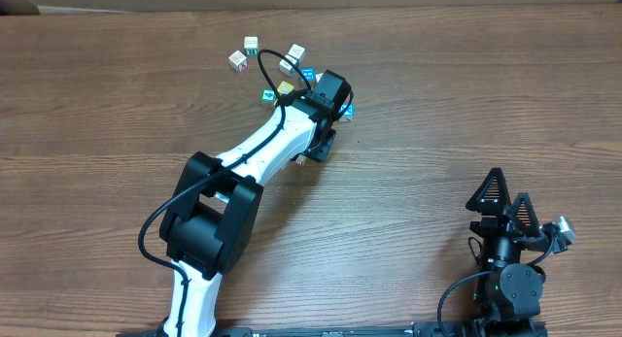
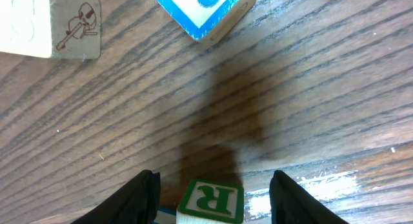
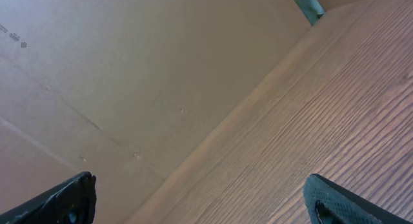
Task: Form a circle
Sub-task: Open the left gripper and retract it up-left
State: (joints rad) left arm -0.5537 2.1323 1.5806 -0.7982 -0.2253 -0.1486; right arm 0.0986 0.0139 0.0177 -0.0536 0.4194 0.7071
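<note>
A loose, unfinished grouping of tiny printed toy cubes with white and cyan faces, the circle (image 1: pixel 287 67), lies on the brown wood-grain table (image 1: pixel 466 94) just beyond the left pincer (image 2: pixel 214 176) in the overhead view, its nearest cubes close against the wrist; they form no clear ring. A small yellow-faced cube (image 1: pixel 285 87) sits among them, beside the white and black left arm (image 1: pixel 262 148), which reaches across the table from the lower left. In the left wrist view a beige wooden cube with a brown line drawing (image 2: pixel 55 24) lies ahead of the pincer and to its left, and a white cube with a blue border and blue letter (image 2: pixel 203 11) lies straight ahead, both well apart from the fingers (image 2: pixel 145 198). Between those fingers stands a pale wooden cube with a green-framed letter R (image 2: pixel 211 201); a gap shows on either side of it, so the left pincer is released and grips nothing. Far to the right, well apart from every cube, the right pincer (image 1: pixel 507 203) has its black fingers spread wide, released; its wrist view shows wood grain and a tan cardboard wall (image 3: pixel 129 75)
</note>
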